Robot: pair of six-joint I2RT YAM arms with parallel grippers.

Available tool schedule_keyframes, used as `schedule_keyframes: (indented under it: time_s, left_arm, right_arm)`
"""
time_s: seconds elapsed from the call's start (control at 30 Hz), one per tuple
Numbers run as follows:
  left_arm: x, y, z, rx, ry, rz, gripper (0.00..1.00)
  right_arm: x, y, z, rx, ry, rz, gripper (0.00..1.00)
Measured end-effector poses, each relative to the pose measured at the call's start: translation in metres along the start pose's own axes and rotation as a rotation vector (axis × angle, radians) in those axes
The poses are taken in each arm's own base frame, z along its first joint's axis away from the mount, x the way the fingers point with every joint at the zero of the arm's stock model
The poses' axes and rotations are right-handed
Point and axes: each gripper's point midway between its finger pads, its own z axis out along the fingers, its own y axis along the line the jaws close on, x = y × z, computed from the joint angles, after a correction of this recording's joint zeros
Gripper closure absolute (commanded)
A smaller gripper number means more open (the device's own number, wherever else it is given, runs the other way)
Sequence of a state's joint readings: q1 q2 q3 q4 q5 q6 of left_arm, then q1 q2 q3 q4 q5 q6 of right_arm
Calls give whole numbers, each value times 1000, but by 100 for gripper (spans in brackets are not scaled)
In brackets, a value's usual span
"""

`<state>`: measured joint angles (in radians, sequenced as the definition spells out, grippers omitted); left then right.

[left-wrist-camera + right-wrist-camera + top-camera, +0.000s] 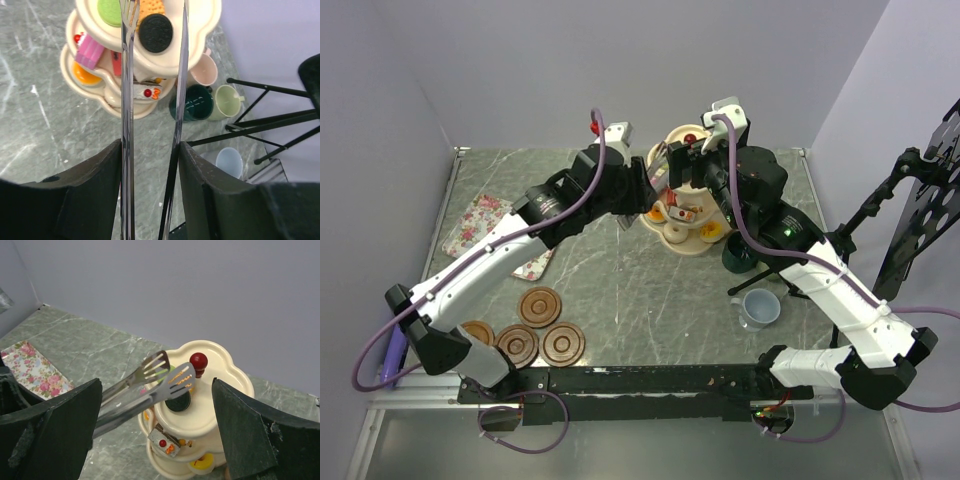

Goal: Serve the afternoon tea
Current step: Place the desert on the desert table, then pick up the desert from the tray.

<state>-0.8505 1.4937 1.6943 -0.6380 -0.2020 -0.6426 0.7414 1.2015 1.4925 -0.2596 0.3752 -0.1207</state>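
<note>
Holding the tongs (127, 100) lengthwise toward the stand (200, 30) in my left gripper (151, 150), tips over its top-tier dark cake (155, 33), I hang my right gripper (156, 385) wide open above.

I count 4 brown saucers (538, 306), 4 mugs (192, 102), 1 3-tier stand (230, 375). Also 1 pr tongs (125, 125) and 1 floral tray (475, 225). Cakes (155, 33) overlap too much for an exact no.

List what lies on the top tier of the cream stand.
A green round cake, an orange waffle-like piece, a dark round biscuit and a red ball-shaped piece. The tongs cross in front, hiding part of the tier.
</note>
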Motion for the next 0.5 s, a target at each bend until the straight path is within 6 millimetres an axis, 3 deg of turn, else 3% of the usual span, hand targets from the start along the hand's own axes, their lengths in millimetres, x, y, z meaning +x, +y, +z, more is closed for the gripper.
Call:
schedule_keyframes:
  time_s: [0.13, 0.23, 0.33, 0.37, 0.43, 0.5]
  left_arm:
    - [-8, 15, -14, -44, -30, -3, 50]
    - [-19, 46, -32, -102, -66, -31, 50]
    - [-21, 115, -56, -240, -94, -91, 50]
    - [-19, 151, -66, -313, -104, -122, 50]
    - [-5, 212, -85, -469, -101, -170, 50]
    - [19, 260, -99, -603, -50, -205, 50]
  right_arm:
    - [1, 0, 0, 0, 3, -1, 4]
    - [1, 0, 0, 0, 3, -1, 4]
    - [0, 0, 0, 0, 2, -1, 4]
    - [0, 0, 0, 0, 2, -1, 4]
    - [0, 0, 0, 0, 2, -1, 4]
    - [0, 0, 0, 0, 2, -1, 4]
